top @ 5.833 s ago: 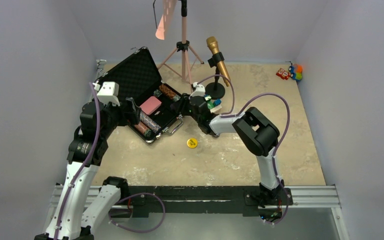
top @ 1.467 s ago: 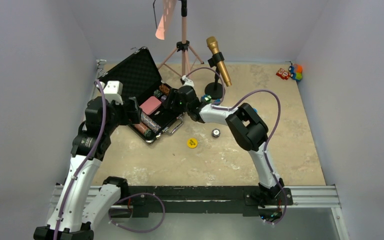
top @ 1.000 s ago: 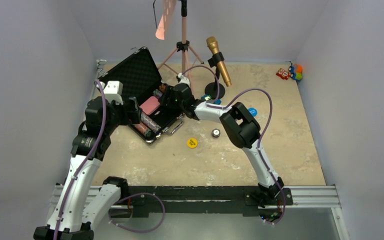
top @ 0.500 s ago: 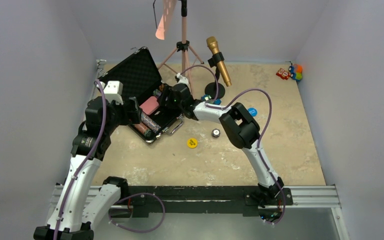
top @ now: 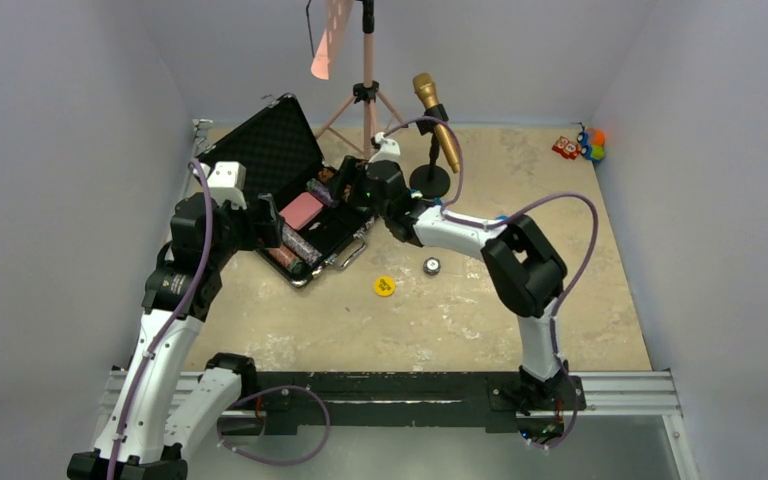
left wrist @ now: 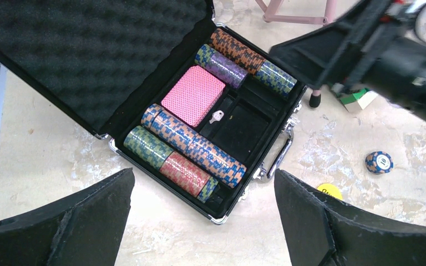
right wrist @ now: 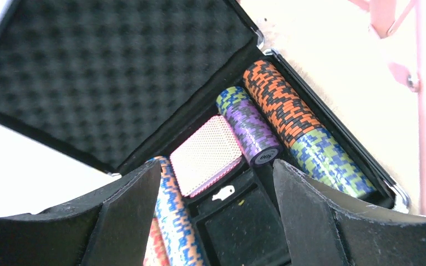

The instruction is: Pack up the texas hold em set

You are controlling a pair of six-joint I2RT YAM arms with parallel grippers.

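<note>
Black silver-edged briefcase [top: 260, 150] lies open on the surface [top: 440, 320], upper left of the top view, foam lid raised, chip stacks [left wrist: 191, 147] flanking a pink card deck [left wrist: 193, 95]. Left jaws and right jaws gape, empty.

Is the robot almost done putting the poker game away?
Mostly, but not quite. Done: the chip rows and pink card deck sit in the open briefcase. In hand: nothing. The right gripper is open above the case, and the left gripper is open too. Left: the yellow button and a loose chip lie on the table, and the lid needs shutting.
</note>
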